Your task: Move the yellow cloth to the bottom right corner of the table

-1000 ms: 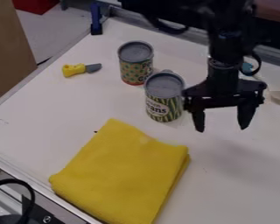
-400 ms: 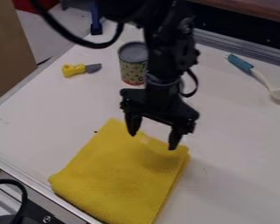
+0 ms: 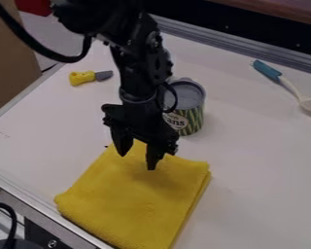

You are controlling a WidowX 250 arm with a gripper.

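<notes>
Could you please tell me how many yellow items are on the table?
2: the folded cloth below the tool, and the yellow-handled toy knife, left of the arm in view. The arm could hide more.

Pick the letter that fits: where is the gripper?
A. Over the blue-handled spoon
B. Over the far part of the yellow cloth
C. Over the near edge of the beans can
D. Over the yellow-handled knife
B: the gripper hangs over the far part of the cloth, while the spoon lies off to one side and the knife lies farther back.
</notes>
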